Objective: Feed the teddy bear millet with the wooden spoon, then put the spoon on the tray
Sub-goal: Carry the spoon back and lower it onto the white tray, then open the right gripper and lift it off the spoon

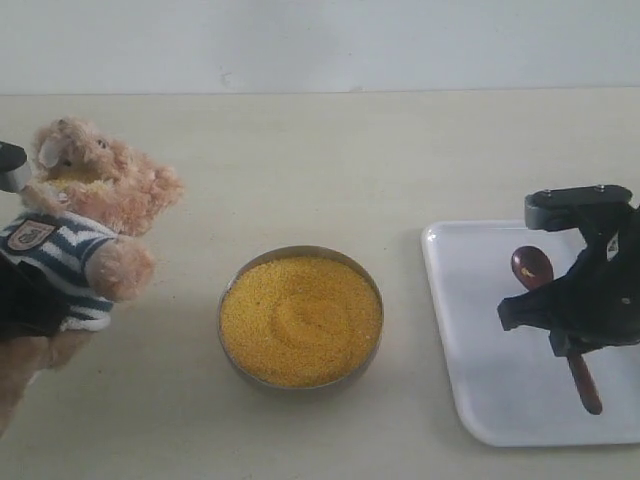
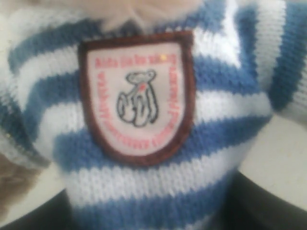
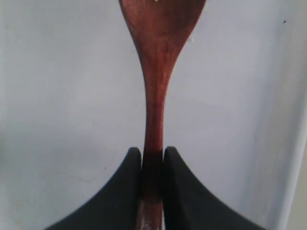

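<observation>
The teddy bear (image 1: 85,215) leans at the far left in its blue-and-white striped shirt, with yellow grains at its mouth (image 1: 75,183). My left gripper (image 1: 22,295) is shut around its body; in the left wrist view the chest badge (image 2: 136,96) sits near the middle of the frame and dark fingers (image 2: 271,211) flank the shirt. The millet (image 1: 300,320) fills a metal bowl (image 1: 300,249) in the middle. On the right, the wooden spoon (image 1: 531,266) lies along the white tray (image 1: 470,330). My right gripper (image 1: 572,345) is shut on the spoon's handle (image 3: 156,72), low over the tray (image 3: 62,96).
The pale tabletop (image 1: 330,160) runs back to a white wall. The tray's far side runs out of the exterior view at the right edge.
</observation>
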Motion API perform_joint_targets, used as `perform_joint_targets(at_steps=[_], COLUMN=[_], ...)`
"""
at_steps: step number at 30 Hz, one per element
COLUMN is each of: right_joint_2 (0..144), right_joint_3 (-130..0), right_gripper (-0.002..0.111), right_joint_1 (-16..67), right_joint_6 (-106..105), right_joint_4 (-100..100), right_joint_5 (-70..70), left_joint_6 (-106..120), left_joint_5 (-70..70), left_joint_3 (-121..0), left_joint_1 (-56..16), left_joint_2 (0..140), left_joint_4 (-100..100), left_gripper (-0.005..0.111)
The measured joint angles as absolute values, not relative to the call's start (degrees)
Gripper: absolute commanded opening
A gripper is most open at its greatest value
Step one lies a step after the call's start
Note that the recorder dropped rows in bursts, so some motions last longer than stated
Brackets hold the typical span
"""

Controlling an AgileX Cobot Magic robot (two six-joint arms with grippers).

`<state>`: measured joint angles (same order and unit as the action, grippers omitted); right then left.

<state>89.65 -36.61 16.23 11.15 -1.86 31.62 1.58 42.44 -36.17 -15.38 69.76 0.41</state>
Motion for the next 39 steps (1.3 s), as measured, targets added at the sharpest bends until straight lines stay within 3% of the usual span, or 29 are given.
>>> perform_joint_targets(at_steps=[4, 10, 13, 25, 28, 32, 39], right_joint_2=[92.3, 92.6, 92.6, 77.0, 75.9, 73.1, 62.9], right_joint_3=[-36.6, -36.6, -36.6, -38.7, -38.7, -38.7, -38.7], right_gripper=[0.01, 0.054, 0.065, 0.064, 0.047, 0.0, 0.001], right_joint_1=[16.1, 16.1, 16.1, 16.1, 16.1, 16.1, 16.1], right_joint_6=[11.2, 11.2, 11.2, 12.2, 12.3, 11.4, 10.1], right_joint_4=[-1.7, -1.7, -1.6, -1.7, -1.9, -1.9, 0.0], right_joint_5=[29.7, 28.9, 28.9, 29.9, 31.1, 31.9, 32.5], left_joint_6=[1.6, 1.6, 0.8, -4.6, -5.6, -7.1, -12.3], left_joint_5=[41.8, 41.5, 41.5, 40.4, 39.2, 38.5, 35.8], left_joint_3=[-36.3, -36.3, -36.3, -36.3, -36.3, -36.3, -36.3], left_joint_1=[-15.4, -15.4, -15.4, -15.4, -15.4, -15.4, -15.4], left_joint_2=[69.8, 69.8, 69.8, 77.5, 79.6, 81.7, 84.3], left_joint_4=[0.4, 0.4, 0.6, 1.3, 1.3, 1.3, 1.3], left_gripper=[0.004, 0.004, 0.004, 0.004, 0.004, 0.004, 0.004])
